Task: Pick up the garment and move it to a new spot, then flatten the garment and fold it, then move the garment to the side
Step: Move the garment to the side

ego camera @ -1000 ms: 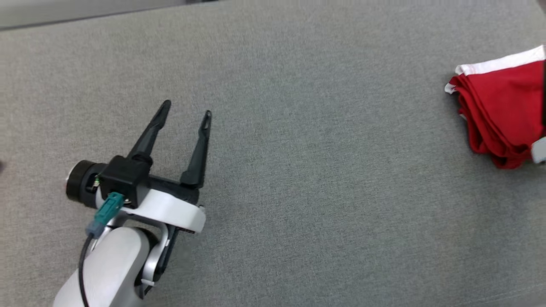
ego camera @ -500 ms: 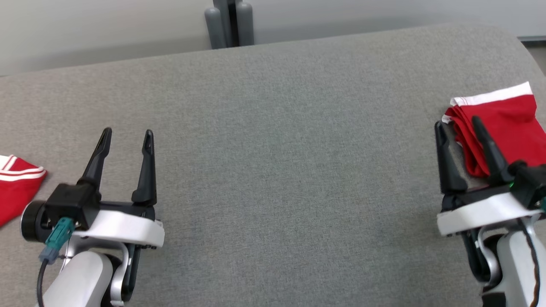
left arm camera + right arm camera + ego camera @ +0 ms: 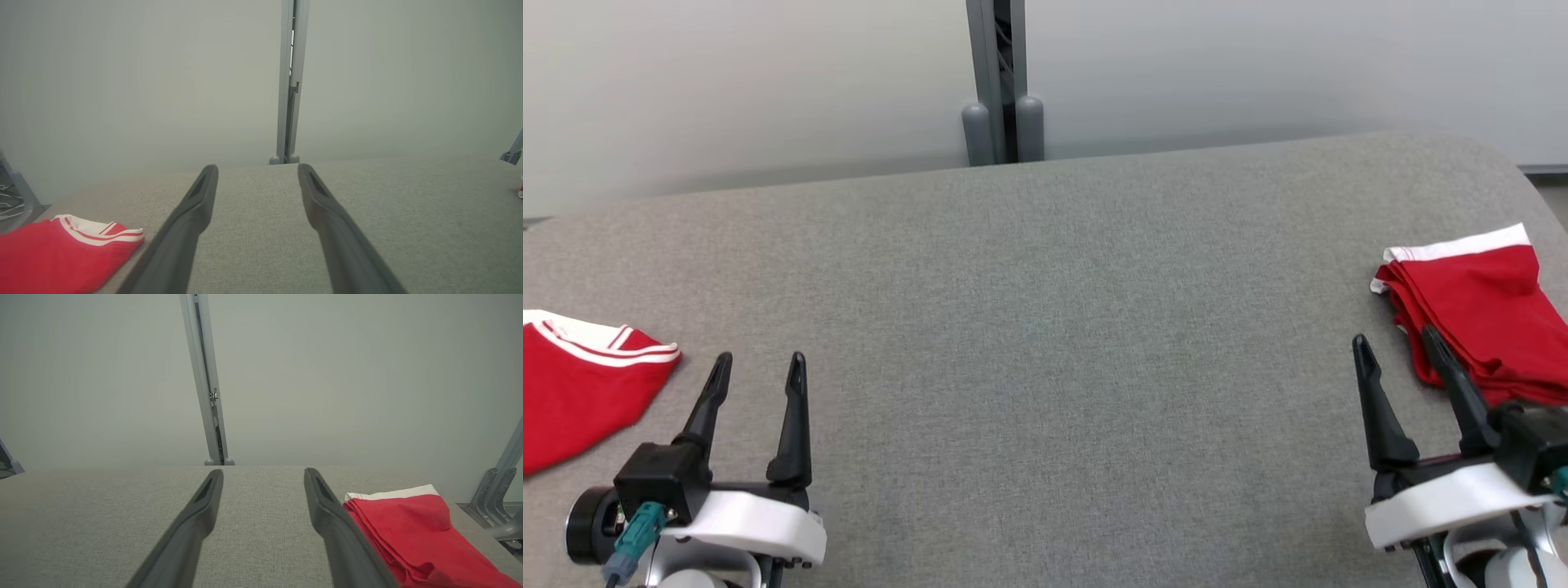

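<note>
A folded red garment (image 3: 1478, 314) with a white band lies at the right edge of the grey padded table (image 3: 1045, 327); the right wrist view shows the same garment (image 3: 412, 531) just right of my fingers. A second red garment (image 3: 576, 380) with white striped trim lies at the far left, and the left wrist view catches that piece (image 3: 61, 255) at its lower left. My left gripper (image 3: 758, 365) is open above the near left of the table, holding nothing. My right gripper (image 3: 1395, 341) is open too, its right finger overlapping the folded garment's near edge.
A grey wall with a vertical metal post (image 3: 1003, 82) stands behind the table's far edge. Metal frame legs (image 3: 496, 498) show past the table's right end. A broad stretch of bare grey table lies between the two garments.
The head camera has tilted up and panned, so the wall, the post and the left garment have come into view. Both grippers stayed open.
</note>
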Tool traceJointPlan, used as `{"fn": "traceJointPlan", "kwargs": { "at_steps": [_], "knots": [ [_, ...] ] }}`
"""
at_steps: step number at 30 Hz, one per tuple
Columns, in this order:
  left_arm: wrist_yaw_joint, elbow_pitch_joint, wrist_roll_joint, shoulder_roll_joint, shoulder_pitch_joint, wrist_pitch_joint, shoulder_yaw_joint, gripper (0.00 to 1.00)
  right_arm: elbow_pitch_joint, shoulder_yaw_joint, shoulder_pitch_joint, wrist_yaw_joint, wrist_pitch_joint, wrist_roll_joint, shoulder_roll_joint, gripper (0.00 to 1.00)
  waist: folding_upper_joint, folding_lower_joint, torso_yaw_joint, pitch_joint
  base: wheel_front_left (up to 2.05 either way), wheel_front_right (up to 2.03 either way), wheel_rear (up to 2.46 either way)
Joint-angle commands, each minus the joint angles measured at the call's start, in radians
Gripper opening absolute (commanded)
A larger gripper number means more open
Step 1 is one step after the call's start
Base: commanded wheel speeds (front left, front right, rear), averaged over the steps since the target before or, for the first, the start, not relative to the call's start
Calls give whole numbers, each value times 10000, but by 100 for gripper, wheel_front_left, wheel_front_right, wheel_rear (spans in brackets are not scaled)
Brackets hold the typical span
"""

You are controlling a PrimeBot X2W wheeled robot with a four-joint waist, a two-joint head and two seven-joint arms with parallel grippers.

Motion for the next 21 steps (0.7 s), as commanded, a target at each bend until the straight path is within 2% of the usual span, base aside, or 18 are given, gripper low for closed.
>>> {"fn": "traceJointPlan", "kwargs": {
  "at_steps": [1,10,21],
  "knots": [
    [-14,37,32,76,162,-67,6,100,-155,-120,255,-2,102,-85,-13,100,0,0,103,-213,0,0,0],
    [-37,-13,-12,188,581,-55,-82,100,-712,-460,1124,-2,514,-178,166,100,0,0,201,-709,0,0,0],
    [-51,-80,-67,281,496,65,-129,100,-1150,-488,1395,-2,799,-201,250,100,0,0,209,-694,0,0,0]
  ]
}}
